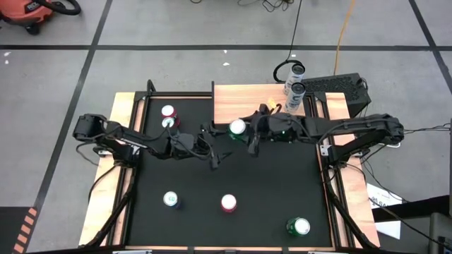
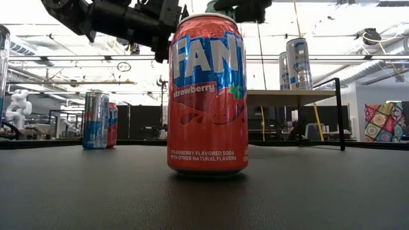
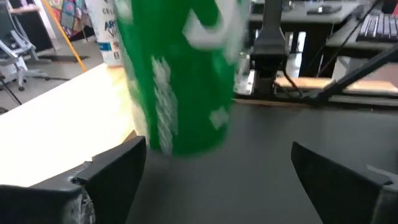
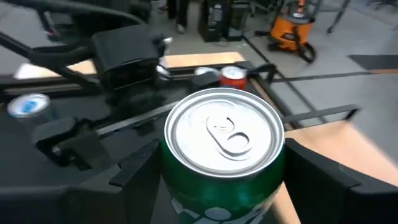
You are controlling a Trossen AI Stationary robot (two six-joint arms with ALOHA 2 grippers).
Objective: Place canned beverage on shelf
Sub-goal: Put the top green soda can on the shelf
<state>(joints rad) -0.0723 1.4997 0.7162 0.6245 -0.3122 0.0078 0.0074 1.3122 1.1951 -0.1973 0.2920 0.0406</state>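
A green can (image 1: 238, 127) with a silver top (image 4: 222, 130) is between the fingers of my right gripper (image 1: 248, 135), just off the near edge of the wood-topped shelf (image 1: 254, 99). In the left wrist view the can (image 3: 180, 74) shows blurred and a little tilted, beside the shelf's light top (image 3: 56, 124). My left gripper (image 1: 215, 155) is open and empty on the can's near left side, its fingers (image 3: 112, 177) pointing toward it. My right gripper pinches the green can's side wall (image 4: 165, 171) between its two fingers (image 4: 140, 171), one on each side below the rim. The fingers come slanting down from the table's right side. The can is close to upright; its bottom seems clear of the black table.
Two tall cans (image 1: 294, 88) stand on the shelf's far right end. A red and a silver can (image 1: 168, 116) stand at the far left. Nearer stand a pale can (image 1: 170, 200), a red Fanta can (image 1: 229, 203) and a green can (image 1: 299, 226).
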